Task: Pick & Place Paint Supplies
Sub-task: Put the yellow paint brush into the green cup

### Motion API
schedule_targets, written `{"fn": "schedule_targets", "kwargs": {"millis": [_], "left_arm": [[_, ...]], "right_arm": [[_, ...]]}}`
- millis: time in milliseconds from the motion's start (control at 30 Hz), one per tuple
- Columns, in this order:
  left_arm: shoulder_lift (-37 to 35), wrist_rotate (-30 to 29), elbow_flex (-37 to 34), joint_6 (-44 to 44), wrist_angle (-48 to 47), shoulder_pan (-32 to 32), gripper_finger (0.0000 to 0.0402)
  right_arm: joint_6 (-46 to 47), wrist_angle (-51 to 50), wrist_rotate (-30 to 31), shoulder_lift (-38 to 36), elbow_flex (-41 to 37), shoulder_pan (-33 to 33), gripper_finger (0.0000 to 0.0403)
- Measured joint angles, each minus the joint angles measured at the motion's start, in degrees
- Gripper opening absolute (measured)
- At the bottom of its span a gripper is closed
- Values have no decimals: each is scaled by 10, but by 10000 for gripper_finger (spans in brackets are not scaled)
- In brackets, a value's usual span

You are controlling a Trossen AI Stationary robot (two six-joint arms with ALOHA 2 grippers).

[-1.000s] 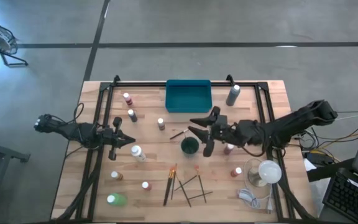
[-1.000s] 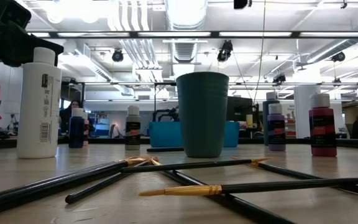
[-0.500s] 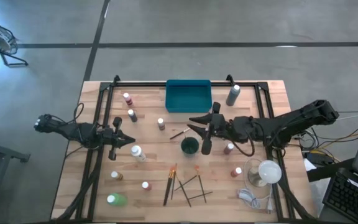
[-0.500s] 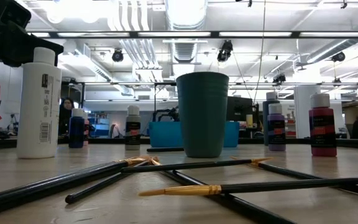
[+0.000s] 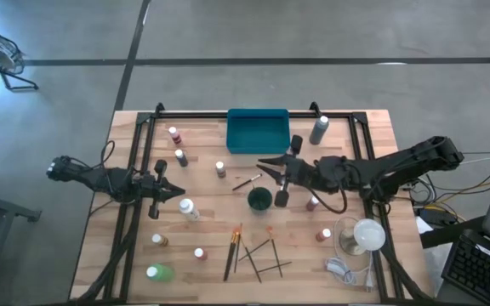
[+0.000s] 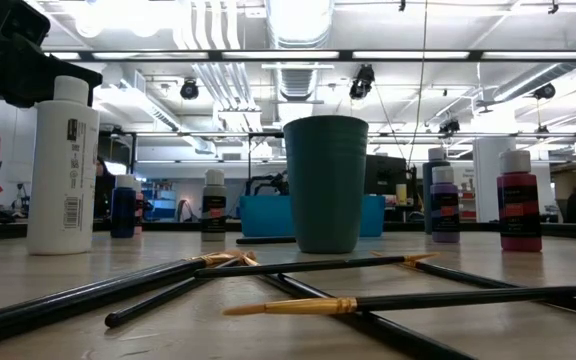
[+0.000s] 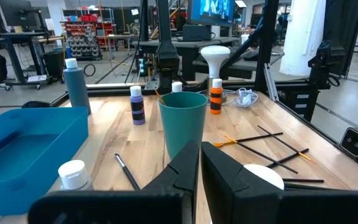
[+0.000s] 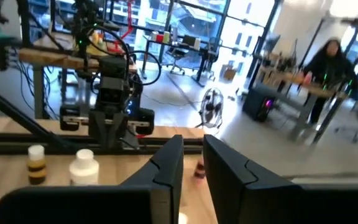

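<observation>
right gripper (image 5: 277, 180) above cup (image 5: 259, 199), fingers nearly together, holding nothing visible; left gripper (image 5: 170, 191) clenched, idle by white bottle (image 5: 188, 208); brushes (image 5: 249, 252) thin, light, rigid, roll easily; pinch mid-handle

Overhead, table-level, two wrist views

bare wood (image 5: 211, 200) lies open between white bottle (image 5: 187, 208) and cup (image 5: 259, 200).
</observation>
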Motion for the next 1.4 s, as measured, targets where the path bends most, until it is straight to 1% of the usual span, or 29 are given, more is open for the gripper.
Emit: {"fn": "schedule_targets", "kwargs": {"millis": [200,300,433,533,600,667,733,800,933,1000,1133,1267,1333,1400], "left_arm": [[0,0,0,0,0,0,26],[0,0,0,0,0,0,26],[0,0,0,0,0,0,26],[0,0,0,0,0,0,26],[0,0,0,0,0,0,26],[0,0,0,0,0,0,26],[0,0,0,0,0,0,26],[0,0,0,0,0,0,26],[0,0,0,0,0,0,26],[0,0,0,0,0,0,26],[0,0,0,0,0,0,26],[0,0,0,0,0,0,26],[0,0,0,0,0,0,26],[0,0,0,0,0,0,26]], "right_arm": [[-26,5,-1,0,19,1,33],[-61,5,-1,0,27,1,28],[-114,4,-5,2,32,1,30],[-113,-23,-10,3,42,2,36],[-87,-67,-52,3,58,7,42],[-59,-137,-101,3,84,19,50],[-32,-216,-119,7,118,36,59],[-8,-309,-106,12,153,58,69],[78,-478,-27,31,214,113,87],[135,-543,-6,44,231,140,93],[213,-620,-7,82,248,181,105],[257,-684,-9,121,254,196,117],[277,-707,-26,142,254,197,122],[294,-725,-57,164,251,196,127]]}}
